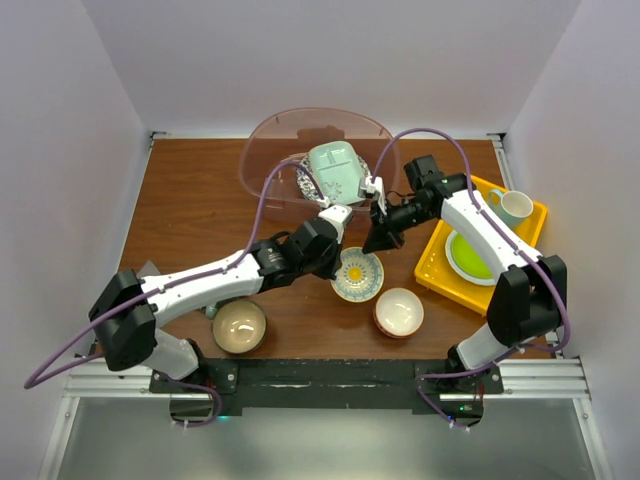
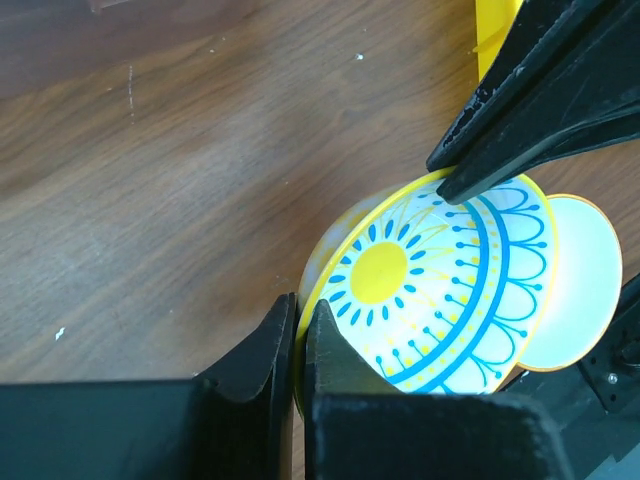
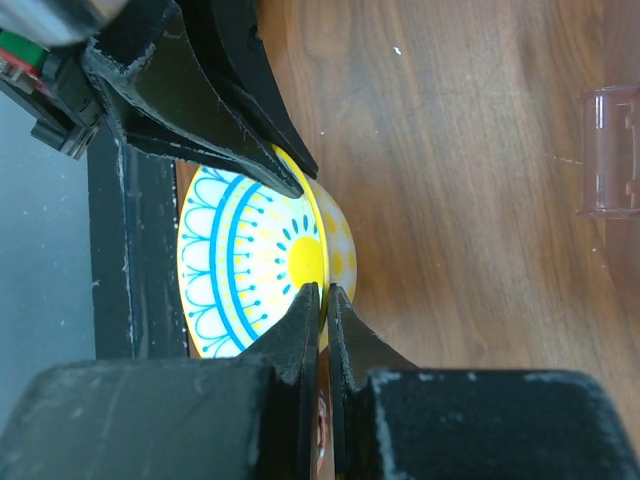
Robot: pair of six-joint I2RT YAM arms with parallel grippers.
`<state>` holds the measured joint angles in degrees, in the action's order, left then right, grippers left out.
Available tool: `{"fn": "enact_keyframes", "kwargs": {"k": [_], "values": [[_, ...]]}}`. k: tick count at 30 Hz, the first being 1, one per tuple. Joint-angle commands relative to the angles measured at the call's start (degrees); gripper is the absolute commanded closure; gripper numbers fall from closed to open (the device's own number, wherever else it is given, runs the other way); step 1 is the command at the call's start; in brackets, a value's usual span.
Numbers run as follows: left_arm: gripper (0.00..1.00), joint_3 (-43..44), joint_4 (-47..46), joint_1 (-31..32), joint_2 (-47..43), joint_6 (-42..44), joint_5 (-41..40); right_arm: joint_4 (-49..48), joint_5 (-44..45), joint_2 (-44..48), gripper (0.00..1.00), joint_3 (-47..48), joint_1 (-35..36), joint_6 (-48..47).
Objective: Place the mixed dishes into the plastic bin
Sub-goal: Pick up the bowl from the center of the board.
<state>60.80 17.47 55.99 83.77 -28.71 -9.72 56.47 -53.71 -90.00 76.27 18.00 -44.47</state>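
A small patterned bowl (image 1: pixel 357 275), white with a yellow sun and blue lines, is in front of the plastic bin (image 1: pixel 262 150). My left gripper (image 1: pixel 338 260) is shut on its left rim (image 2: pixel 299 315). My right gripper (image 1: pixel 379 244) is shut on the opposite rim (image 3: pixel 323 298). Each wrist view shows the other gripper's fingers on the far rim. The bowl is lifted off the table. The bin holds a mint square dish (image 1: pixel 335 170) on a patterned plate (image 1: pixel 307 181). A tan bowl (image 1: pixel 239 326) and a white-lined bowl (image 1: pixel 398 311) sit near the front edge.
A flat yellow tray (image 1: pixel 437 262) at the right holds a lime-green plate (image 1: pixel 468 256) and a pale mug (image 1: pixel 513 205). The white-lined bowl (image 2: pixel 585 280) lies close in front of the patterned one. White walls enclose the table on three sides.
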Motion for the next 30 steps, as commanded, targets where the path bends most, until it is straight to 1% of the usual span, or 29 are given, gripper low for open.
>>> {"fn": "enact_keyframes", "kwargs": {"k": [1,6,7,8,9,10,11,13,14,16,18,20,21,24,30], "values": [[1.0,2.22,1.07,0.35,-1.32,1.9,-3.2,1.01,-4.21,0.61,1.0,0.37,-0.33,-1.76],[1.0,0.56,-0.25,0.35,-5.1,2.52,-4.26,2.07,-4.64,0.79,0.99,0.2,-0.33,-3.52],[1.0,0.2,-0.94,0.26,-5.71,2.69,-4.35,2.5,-4.82,0.87,0.95,0.2,-0.33,-3.78],[1.0,-0.06,-1.21,0.26,-6.85,2.87,-4.52,2.68,-4.91,1.05,0.88,0.11,-0.33,-4.57],[1.0,-0.67,-1.48,0.26,-7.38,3.04,-4.61,3.03,-5.17,1.22,0.82,0.11,-0.42,-5.01],[1.0,-0.94,-1.91,0.26,-8.35,3.13,-4.7,3.9,-5.61,1.75,0.71,0.11,-0.33,-6.32],[1.0,-1.46,-2.09,0.26,-8.79,3.31,-4.79,4.26,-5.79,1.93,0.63,0.11,-0.42,-6.85],[1.0,-1.91,-2.53,0.26,-9.93,3.57,-4.79,4.88,-6.05,3.16,0.53,-0.07,-0.68,-8.08],[1.0,-2.17,-2.71,0.26,-10.37,3.66,-4.87,5.05,-6.05,3.51,0.45,-0.33,-0.68,-8.53],[1.0,-2.43,-2.97,0.26,-11.25,4.1,-4.96,5.23,-6.23,4.91,0.39,-0.59,-0.95,-9.4],[1.0,-2.52,-2.88,0.18,-11.78,4.27,-4.96,5.14,-6.23,5.88,0.3,-1.21,-1.3,-9.67],[1.0,-2.61,-2.97,0.18,-12.57,4.63,-4.88,5.06,-6.14,7.02,0.26,-1.82,-1.82,-10.29],[1.0,-2.7,-2.97,0.18,-12.84,4.71,-4.87,4.88,-5.97,7.38,0.22,-2.0,-2.09,-10.46],[1.0,-2.96,-2.89,0.18,-14.07,5.42,-4.87,4.27,-6.49,8.78,0.17,-2.79,-3.76,-10.55],[1.0,-3.4,-2.01,-0.09,-16.79,6.65,-5.58,3.91,-8.86,11.16,0.12,-4.2,-8.15,-11.78]]}}
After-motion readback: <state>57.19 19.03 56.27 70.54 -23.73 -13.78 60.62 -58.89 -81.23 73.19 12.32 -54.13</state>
